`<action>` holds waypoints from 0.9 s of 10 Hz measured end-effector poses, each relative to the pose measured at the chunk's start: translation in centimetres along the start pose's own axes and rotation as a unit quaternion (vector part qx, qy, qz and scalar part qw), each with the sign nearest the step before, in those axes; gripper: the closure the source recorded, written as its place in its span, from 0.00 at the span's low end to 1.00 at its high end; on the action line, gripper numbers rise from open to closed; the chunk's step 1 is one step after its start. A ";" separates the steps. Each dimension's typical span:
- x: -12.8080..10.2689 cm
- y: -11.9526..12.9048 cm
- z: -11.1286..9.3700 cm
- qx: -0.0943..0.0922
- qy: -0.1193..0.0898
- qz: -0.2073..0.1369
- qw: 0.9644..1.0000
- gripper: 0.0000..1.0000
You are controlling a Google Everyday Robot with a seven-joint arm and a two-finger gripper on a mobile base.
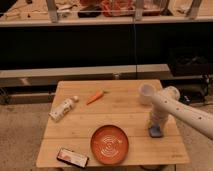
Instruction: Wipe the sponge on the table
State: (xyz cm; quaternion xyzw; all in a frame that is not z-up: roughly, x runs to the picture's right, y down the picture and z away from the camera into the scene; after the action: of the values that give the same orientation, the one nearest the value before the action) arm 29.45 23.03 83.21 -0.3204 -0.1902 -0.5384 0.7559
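- Near right edge of bench [125, 114], blue sponge [155, 132], flat on the planks.
- Directly above, touching sponge: pincer [155, 124] on white arm [182, 111] reaching in from right; cannot tell how far open or whether gripping.
- Just behind arm: white cup [146, 91].
- Front centre: orange plate [109, 144]; dark phone [72, 157] at front left.
- Left half: white bottle [64, 108] on its side, carrot [95, 96] further back.
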 end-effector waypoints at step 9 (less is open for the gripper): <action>0.4 -3.4 -0.8 0.071 0.017 -0.043 0.996 1.00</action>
State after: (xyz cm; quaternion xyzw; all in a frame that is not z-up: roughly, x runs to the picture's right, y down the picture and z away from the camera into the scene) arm 26.33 21.42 83.83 -0.2482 -0.2287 -0.5610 0.7559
